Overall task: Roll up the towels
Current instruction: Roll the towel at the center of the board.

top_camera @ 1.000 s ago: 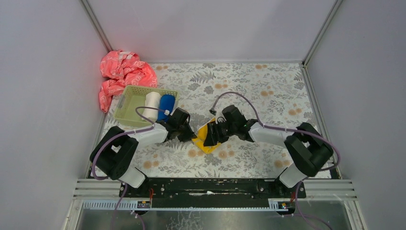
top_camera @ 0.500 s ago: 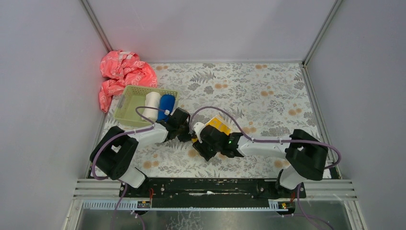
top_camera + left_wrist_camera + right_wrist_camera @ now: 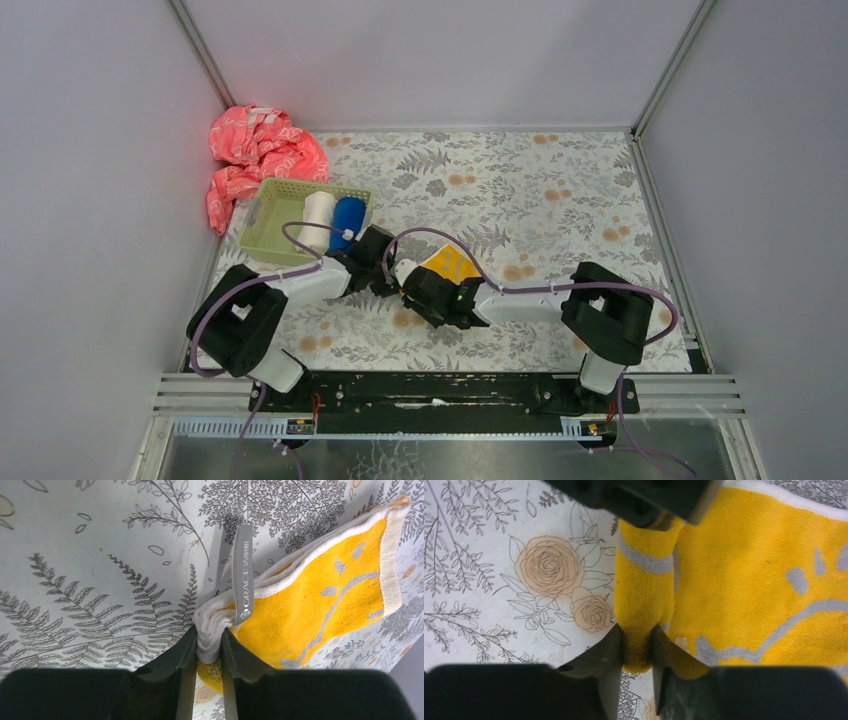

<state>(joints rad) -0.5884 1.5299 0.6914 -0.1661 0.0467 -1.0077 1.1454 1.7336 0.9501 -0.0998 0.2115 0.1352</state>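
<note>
The towels are found in two places on the flower-printed table (image 3: pixel 560 200). At its far left corner a pink-red cloth (image 3: pixel 258 155) is heaped, and no part in the task is judged for it. Just beside it a pale green basket (image 3: pixel 272 218) is set, in which the cream-white towel (image 3: pixel 318 220) and the royal blue towel (image 3: pixel 348 222) are laid side by side as finished rolls. The yellow-orange towel (image 3: pixel 452 264) is left near the middle of the table, flat for the most part and not yet rolled, so the task is judged about two-thirds done.

The same near end of this towel is taken by both arms. The left gripper (image 3: pixel 208 639) is clamped on the bunched white hem (image 3: pixel 210 630) at the corner, the cloth being pinched between its fingers (image 3: pixel 182 665). The right gripper (image 3: pixel 638 645) is closed on a thick turned-over fold of the yellow edge, squeezed between its fingers (image 3: pixel 609 660). A grey loop tag (image 3: pixel 243 580) is seen standing off the hem.

The towel is judged light, soft and limp. It will sag and unroll if released, so the layered edge is best held, where the terry can be gripped without slipping.
</note>
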